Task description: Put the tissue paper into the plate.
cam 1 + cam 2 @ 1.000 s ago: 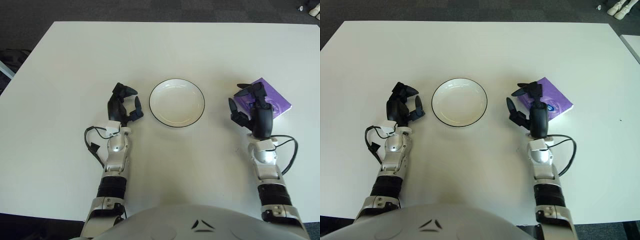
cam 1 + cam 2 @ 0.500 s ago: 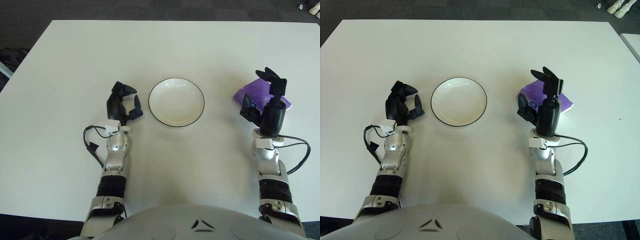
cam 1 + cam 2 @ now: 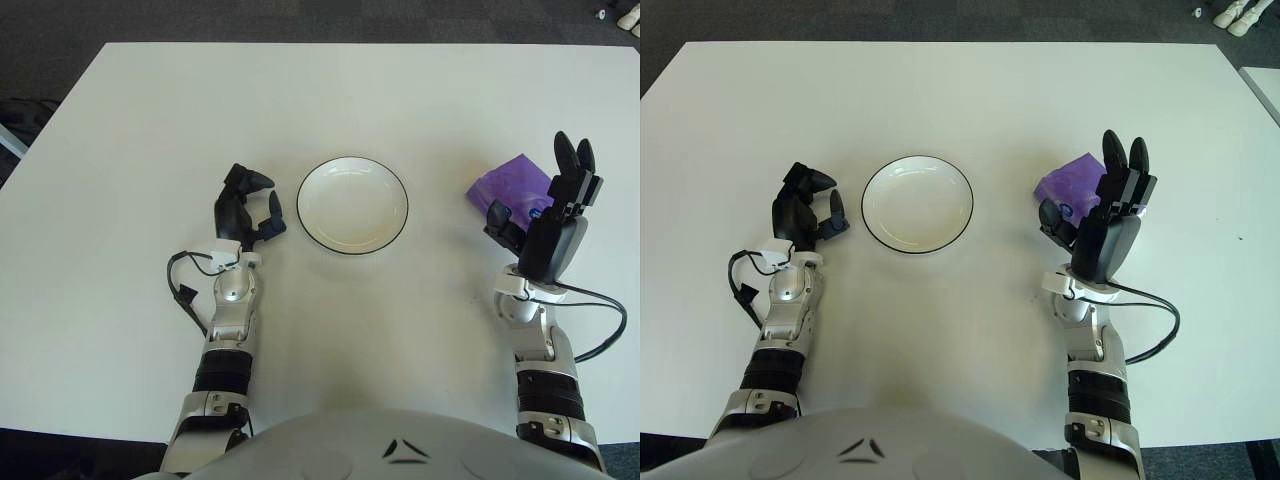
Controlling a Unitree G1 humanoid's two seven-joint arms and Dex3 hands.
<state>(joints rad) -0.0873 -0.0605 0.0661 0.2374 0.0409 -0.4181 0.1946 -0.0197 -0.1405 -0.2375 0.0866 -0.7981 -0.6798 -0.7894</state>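
A purple tissue pack (image 3: 508,184) lies on the white table, right of the white plate with a dark rim (image 3: 353,205). The plate holds nothing. My right hand (image 3: 545,210) stands upright against the pack's near right side, two fingers (image 3: 572,162) stretched up and the thumb low at the pack's near edge; it covers part of the pack, and I cannot see any grasp. My left hand (image 3: 247,210) shows left of the plate, fingers loosely curled with nothing in them.
The white table (image 3: 300,100) runs wide behind and to both sides of the plate. Its far edge meets dark carpet. A black cable (image 3: 598,315) loops off my right wrist, another (image 3: 188,290) off my left wrist.
My right hand has swung right and turned upright, moving from over the tissue pack to its near right side, with the fingers straightened. The pack and the left hand stayed put.
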